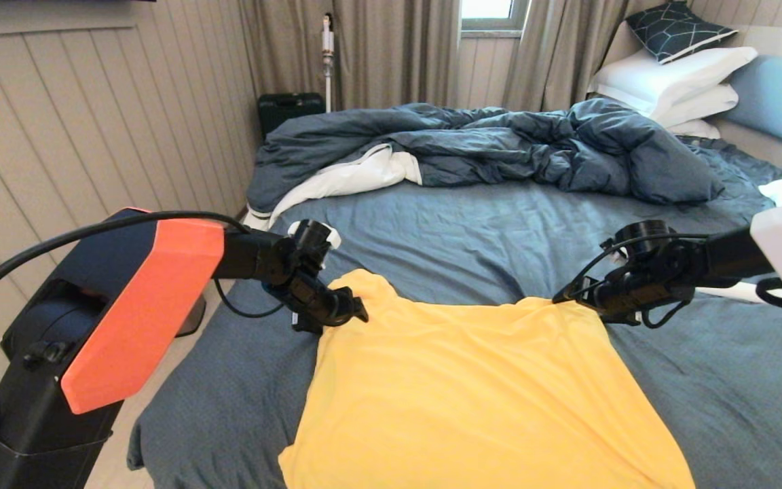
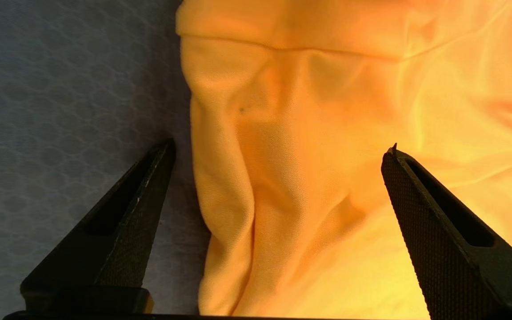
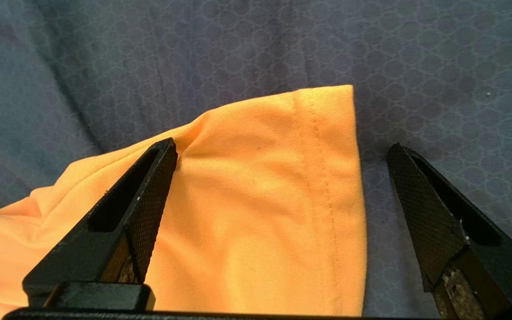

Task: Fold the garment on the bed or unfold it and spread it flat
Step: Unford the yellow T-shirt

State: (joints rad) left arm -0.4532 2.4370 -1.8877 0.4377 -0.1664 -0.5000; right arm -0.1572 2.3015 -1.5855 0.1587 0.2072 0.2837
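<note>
Spreading looks nearly done from the head view: the bright yellow-orange thin-fabric T-shirt (image 1: 472, 387) lies on the slate-blue sheet of the bed (image 1: 472, 224) toward its near edge, left gripper (image 1: 357, 314) and right gripper (image 1: 563, 297) low at its far corners. Left wrist view: jaws apart, straddling a rumpled fold, so smooth that outward. Right wrist view: jaws apart over a flat stitched hem; close and grip it.

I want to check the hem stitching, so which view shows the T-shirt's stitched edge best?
The right wrist view: the T-shirt corner lies between the open right gripper fingers, seam lines sharp. The left wrist view shows a rumpled fold with one faint seam. The head view shows only part of the shirt on the bed, stitching too small to see.
</note>
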